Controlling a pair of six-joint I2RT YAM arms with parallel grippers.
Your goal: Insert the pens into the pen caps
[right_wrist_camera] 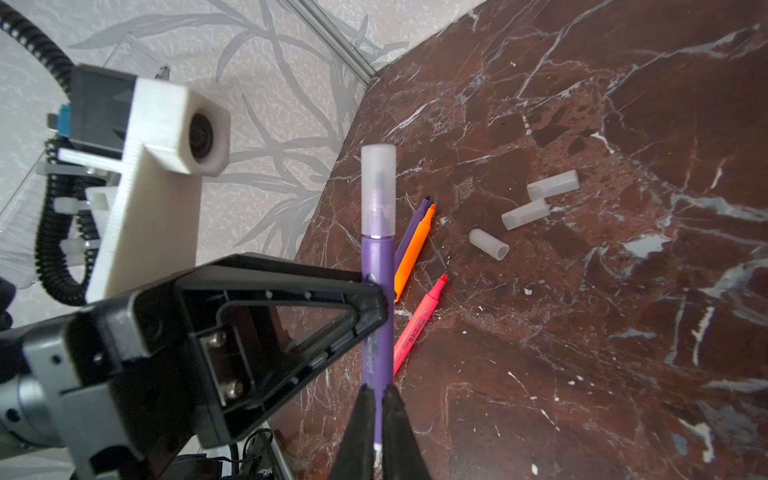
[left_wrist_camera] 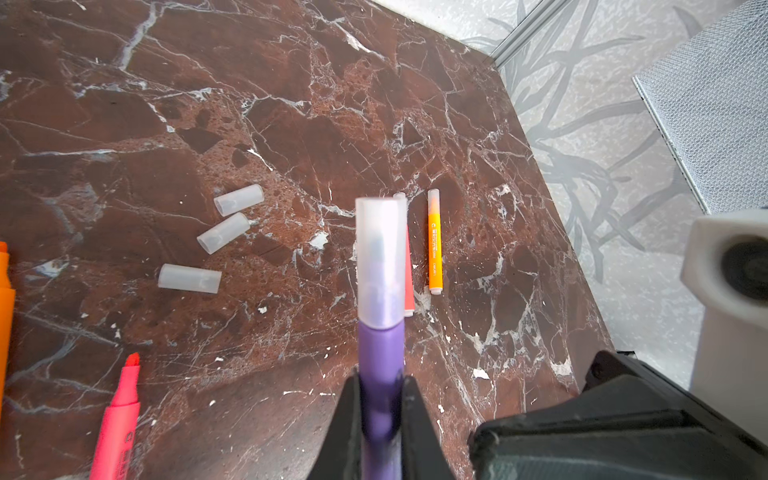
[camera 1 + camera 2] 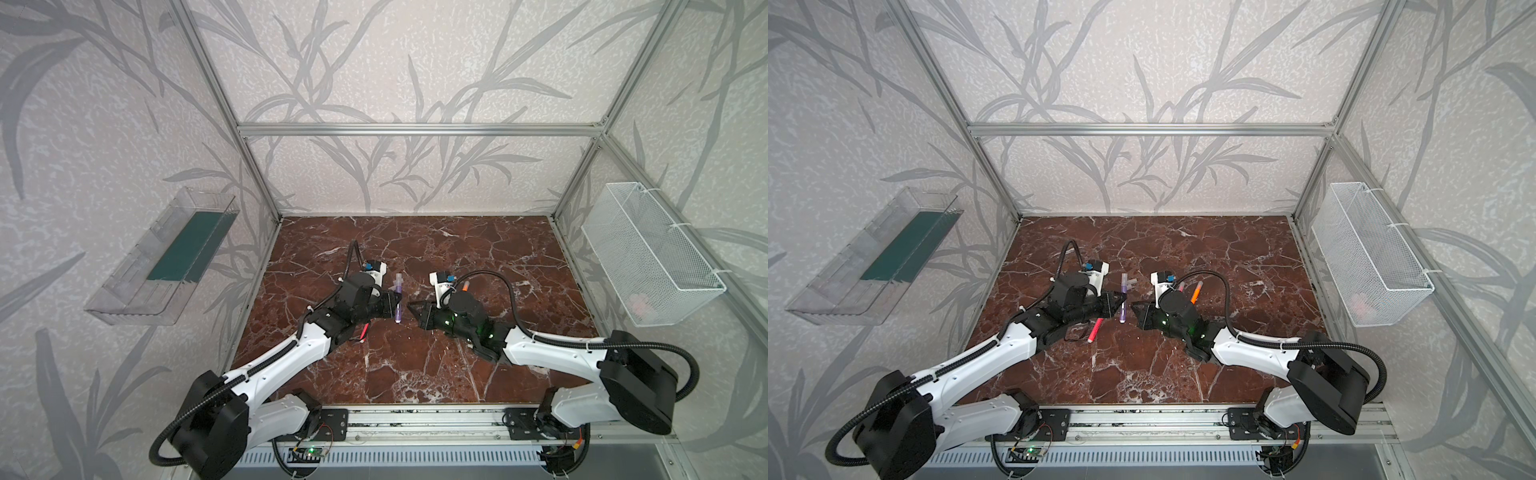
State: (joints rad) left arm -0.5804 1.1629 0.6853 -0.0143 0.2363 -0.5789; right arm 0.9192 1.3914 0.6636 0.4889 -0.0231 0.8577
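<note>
While the left gripper point(image 2: 381, 380) clamps its barrel, a purple pen point(image 2: 381, 353) hangs above the middle of the marble table point(image 2: 291, 104). It points away from the robot, and a frosted cap point(image 2: 380, 257) already covers its tip. The right gripper point(image 1: 377, 390) sits close beside the pen without touching it, its jaws pressed together and holding nothing.

Three loose caps point(image 2: 224, 232) lie close together on the table below. Three bare pens point(image 1: 413, 253), purple, orange and pink, lie there too. Two capped pens point(image 2: 434, 241), orange and pink, lie side by side farther off.

How firmly the cap is seated cannot be told. If it is only partly pushed on, it could slip off when the pen is put down. A drop from this height might also send the pen rolling into the loose caps and scatter them.
</note>
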